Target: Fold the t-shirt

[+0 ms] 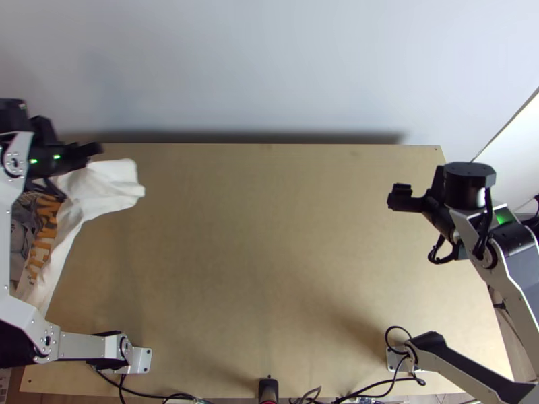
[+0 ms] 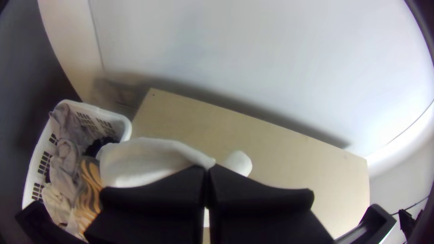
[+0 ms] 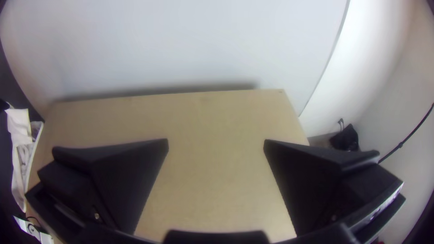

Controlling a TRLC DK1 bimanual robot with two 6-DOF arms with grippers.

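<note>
Pinching the bunched white t-shirt (image 1: 101,188) in the closed left gripper (image 2: 208,168), by the laundry basket (image 2: 121,121) beside the table (image 1: 269,236), probably to draw it out for spreading, with the right gripper (image 3: 216,144) wide and well apart, presumably for catching another corner.

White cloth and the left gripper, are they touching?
Touching: in the left wrist view, the white cloth is pinched at the tips of the left gripper.
</note>
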